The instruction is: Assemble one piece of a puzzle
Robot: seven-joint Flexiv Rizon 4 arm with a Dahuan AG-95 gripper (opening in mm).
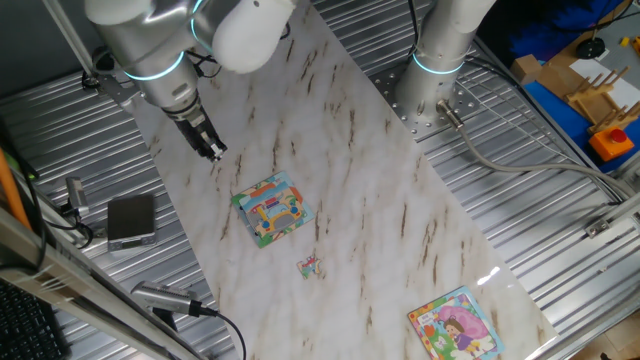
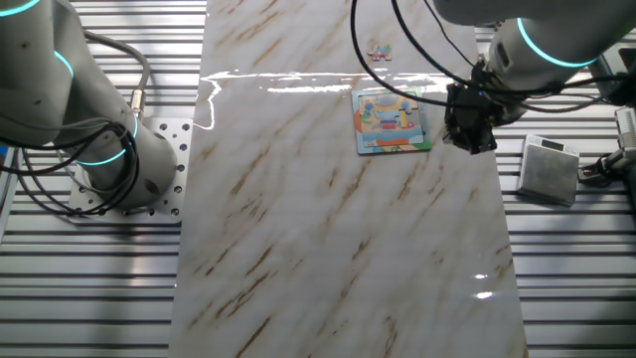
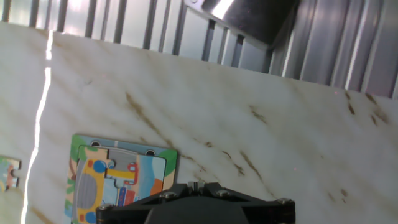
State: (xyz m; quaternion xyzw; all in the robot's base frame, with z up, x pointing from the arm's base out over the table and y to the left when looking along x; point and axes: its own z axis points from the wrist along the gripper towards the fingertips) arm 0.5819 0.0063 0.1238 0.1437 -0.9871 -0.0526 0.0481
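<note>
In one fixed view, the piece is lying flat on the marble table, just below the puzzle and apart from it. It looks thin, light and stiff, so it is probably best pinched across its short edges, low against the table; it may slide on the smooth stone. The gripper is hanging above and to the left of the puzzle, holding nothing, its fingers seeming close together.

In the other fixed view, the piece is sitting beyond the puzzle, and the gripper is hovering just to the puzzle's right. I cannot tell its finger gap here.

In the hand view, the piece is showing at the frame's edge, left of the puzzle. Its long axis cannot be told at this size.
</note>
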